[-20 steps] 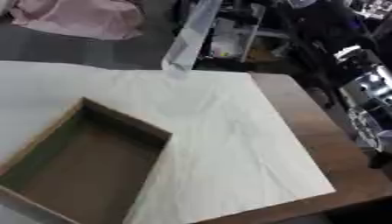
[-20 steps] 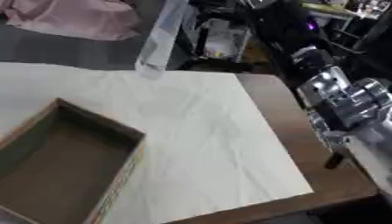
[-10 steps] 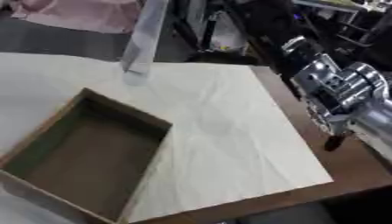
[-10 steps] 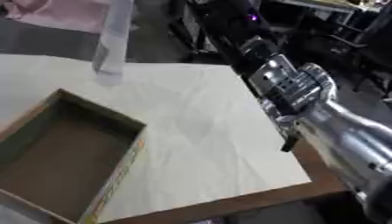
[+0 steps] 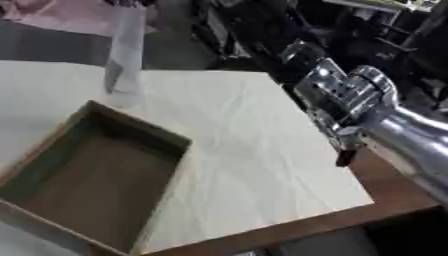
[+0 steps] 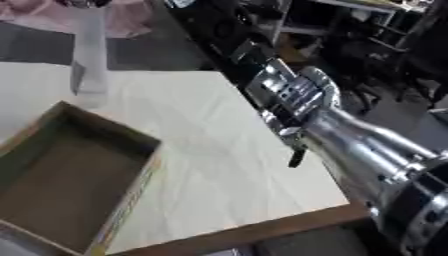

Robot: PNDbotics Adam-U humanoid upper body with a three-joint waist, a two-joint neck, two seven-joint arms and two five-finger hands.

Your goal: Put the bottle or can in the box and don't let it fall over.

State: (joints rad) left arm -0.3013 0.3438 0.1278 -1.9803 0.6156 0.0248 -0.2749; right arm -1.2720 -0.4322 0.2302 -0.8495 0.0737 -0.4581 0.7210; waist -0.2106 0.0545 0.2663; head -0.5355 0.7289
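Note:
A tall clear bottle (image 5: 125, 47) is held upright in the air over the cream cloth near the table's far edge. An open cardboard box (image 5: 144, 131) lies at the lower left, empty inside. My right hand (image 6: 273, 80) is at the top left, on a dark forearm. It holds the bottle by its top. The hand is blurred. My left hand shows in no view.
The cream cloth (image 5: 254, 150) covers most of the table, and bare wood (image 5: 394, 192) shows along the right and near edges. Dark stands and equipment (image 6: 367, 30) crowd the floor behind the table. A pink cloth (image 6: 131, 20) lies at the far left.
The camera has swung, shifting the whole picture. My right arm has come further into view and moved left. The bottle is still held in the air by my right hand and has moved left.

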